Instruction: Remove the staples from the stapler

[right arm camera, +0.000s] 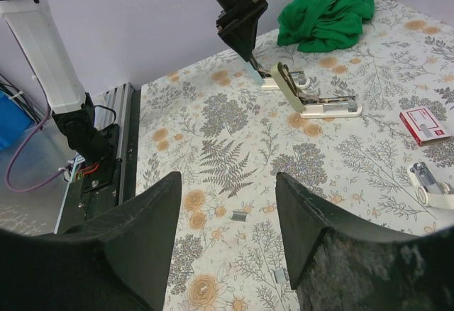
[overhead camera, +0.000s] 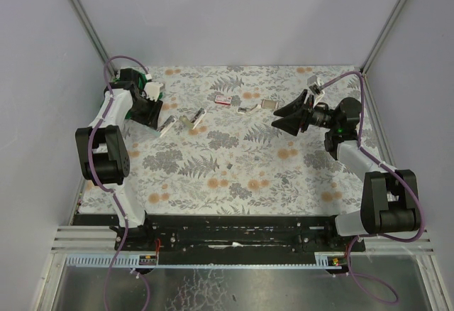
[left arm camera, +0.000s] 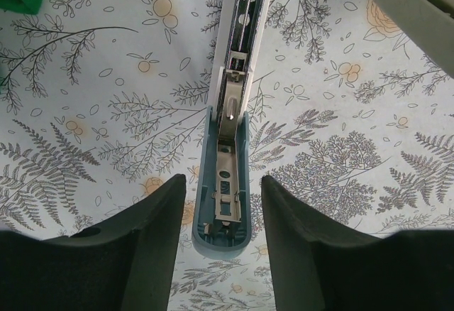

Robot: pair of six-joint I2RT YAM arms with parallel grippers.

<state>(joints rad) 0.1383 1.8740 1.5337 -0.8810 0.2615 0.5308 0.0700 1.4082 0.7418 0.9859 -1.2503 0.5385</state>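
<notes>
The stapler (left arm camera: pixel 230 112) is laid open flat on the fern-and-flower printed tablecloth (overhead camera: pixel 234 183), toward 9 o'clock of the table in the top view. Its blue-grey plastic half is seen nearest the left gripper (left arm camera: pixel 223 197), and its white half, carrying a bright metal channel, is stretched away toward 12 o'clock in the left wrist view. The blue-grey end is straddled by the matte black fingers (left arm camera: pixel 142 247), which are spread apart with a thin gap showing on each side, so nothing is gripped. This inner metalwork is revealed only by the left wrist camera. From the right wrist camera the same stapler is partly hidden behind the left arm's claw, and its teal part and white half can be made out. Just beside it, a second stapler (right arm camera: pixel 319 101) is shown there with a beige arm tilted upward from a white base. A crumpled green cloth (right arm camera: pixel 326 13) is seen beyond it, at 10 o'clock in the top view. A red-and-white staple box (right arm camera: pixel 424 126) is placed near 12 o'clock. The right gripper (right arm camera: pixel 228 183) is held above the cloth around 2 o'clock, well apart from the stapler, its claw released and spread wide. A small metal strip (right arm camera: pixel 239 214) is visible on the cloth between its fingers.
</notes>
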